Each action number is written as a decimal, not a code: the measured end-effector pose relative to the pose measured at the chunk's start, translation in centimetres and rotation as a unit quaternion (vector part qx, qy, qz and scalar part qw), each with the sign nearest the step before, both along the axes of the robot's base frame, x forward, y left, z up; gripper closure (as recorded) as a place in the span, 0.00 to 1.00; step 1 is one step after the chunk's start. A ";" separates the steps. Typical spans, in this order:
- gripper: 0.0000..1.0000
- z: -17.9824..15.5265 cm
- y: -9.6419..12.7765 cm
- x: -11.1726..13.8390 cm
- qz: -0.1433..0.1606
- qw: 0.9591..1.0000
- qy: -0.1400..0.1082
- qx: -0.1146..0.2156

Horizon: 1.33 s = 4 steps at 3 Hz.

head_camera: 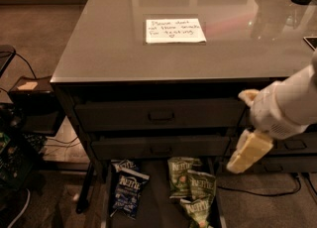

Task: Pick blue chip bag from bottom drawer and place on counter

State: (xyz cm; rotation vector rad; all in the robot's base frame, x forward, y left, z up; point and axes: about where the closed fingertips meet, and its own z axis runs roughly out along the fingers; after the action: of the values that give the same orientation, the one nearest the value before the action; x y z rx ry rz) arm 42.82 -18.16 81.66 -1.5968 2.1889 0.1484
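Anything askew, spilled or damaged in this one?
Nothing spilled or damaged. Snacks lie untidily in the open bottom drawer: the blue chip bag tilted at left, the green bags overlapping at right. The gripper hangs above them to the right, before the closed drawer fronts, touching no bag.

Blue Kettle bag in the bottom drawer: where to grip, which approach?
Pinch the blue chip bag across its narrow width at mid-body, coming straight down. It lies flat, face up, on the bottom drawer floor, apart from the green bags to its right. The gripper hangs higher, further right.
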 end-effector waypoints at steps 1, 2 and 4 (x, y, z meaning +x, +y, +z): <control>0.00 -5.5 1.8 1.3 -0.008 0.999 0.004 0.037; 0.00 -10.8 4.1 2.1 0.002 0.998 0.028 0.062; 0.00 -15.2 3.9 1.5 0.021 0.998 0.028 0.049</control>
State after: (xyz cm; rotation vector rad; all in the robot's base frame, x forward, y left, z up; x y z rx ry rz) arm 44.35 -14.22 66.42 -1.6039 2.1547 0.3121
